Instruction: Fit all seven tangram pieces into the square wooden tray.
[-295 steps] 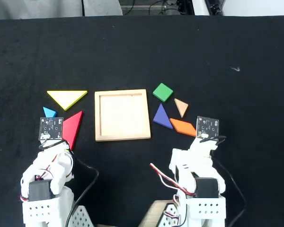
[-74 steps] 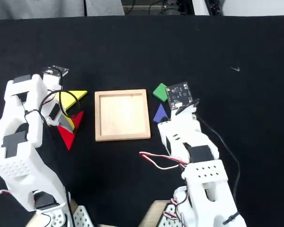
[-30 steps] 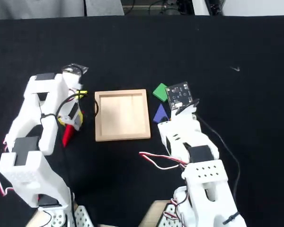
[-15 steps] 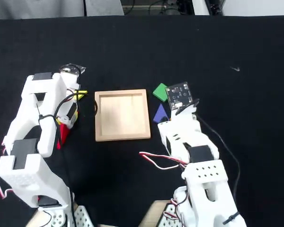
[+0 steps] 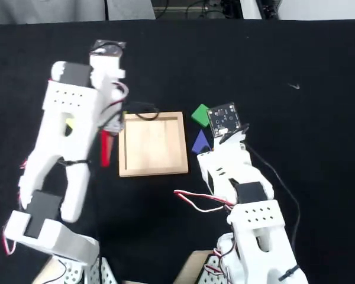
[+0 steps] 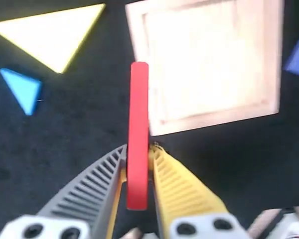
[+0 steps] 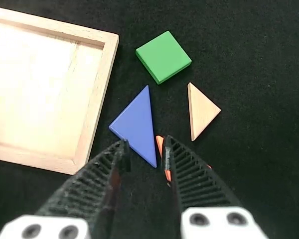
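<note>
– Since I'm going left to right here: what's lying at the far left?

– Over there the yellow triangle (image 6: 52, 32) and the little light-blue triangle (image 6: 24, 89) are lying flat on the black cloth (image 5: 296, 148), a bit apart from each other.

– And the left gripper (image 6: 138, 148)?

– It's clamping the red triangle (image 6: 138, 99) edge-on, one finger pressing on each flat face. From above, the red piece is hanging just beside the left rim of the wooden tray (image 5: 153, 172), outside it. I can't tell whether it's touching the cloth.

– What's going on right of the tray?

– The blue triangle (image 7: 137, 124) is lying just beside the tray's rim. The green square (image 7: 163, 56) is sitting just past it and the tan triangle (image 7: 202, 110) is lying near both, none of them touching. The right gripper (image 7: 144, 143) is hovering over that bunch with its fingers spread apart. The blue triangle's point is showing between them, and an orange piece (image 7: 159, 144) is peeking out from behind one finger.
</note>
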Controlling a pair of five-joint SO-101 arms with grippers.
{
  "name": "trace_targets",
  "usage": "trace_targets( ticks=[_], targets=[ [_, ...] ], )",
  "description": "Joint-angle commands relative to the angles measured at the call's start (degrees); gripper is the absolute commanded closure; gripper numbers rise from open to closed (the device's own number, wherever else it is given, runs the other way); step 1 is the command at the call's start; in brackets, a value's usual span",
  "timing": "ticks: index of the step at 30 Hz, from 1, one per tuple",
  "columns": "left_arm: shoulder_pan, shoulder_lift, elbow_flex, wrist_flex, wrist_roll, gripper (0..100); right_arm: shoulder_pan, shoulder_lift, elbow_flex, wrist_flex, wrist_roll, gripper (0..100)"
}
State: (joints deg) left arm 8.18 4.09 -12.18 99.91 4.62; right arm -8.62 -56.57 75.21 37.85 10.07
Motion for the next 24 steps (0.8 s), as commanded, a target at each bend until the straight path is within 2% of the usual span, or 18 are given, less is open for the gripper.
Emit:
trace_targets(
  ticks=[1,6,12,16,19,24],
  targets=[
    [4.88,-2.02,-2.07,-3.25,8.97,97,3.08,-1.36,-0.84,-1.67,0.18,87.7],
    [5.23,-2.02,8.84,-16.97,11.96,97,6.86,-1.36,-0.31,-5.27,-0.09,87.7],
    [5.85,-1.93,19.03,-31.65,11.96,97,6.59,-1.36,1.89,-8.79,0.0,87.7],
    [5.93,-1.67,22.11,-34.29,11.69,96,6.59,-1.36,5.58,-15.65,0.26,87.7],
    [5.23,2.02,21.93,-34.29,11.96,94,6.59,-1.36,5.67,-15.82,0.26,87.7],
    [2.33,10.46,17.27,-34.11,11.96,96,6.59,-1.36,5.85,-15.82,0.26,87.7]
  ],
)
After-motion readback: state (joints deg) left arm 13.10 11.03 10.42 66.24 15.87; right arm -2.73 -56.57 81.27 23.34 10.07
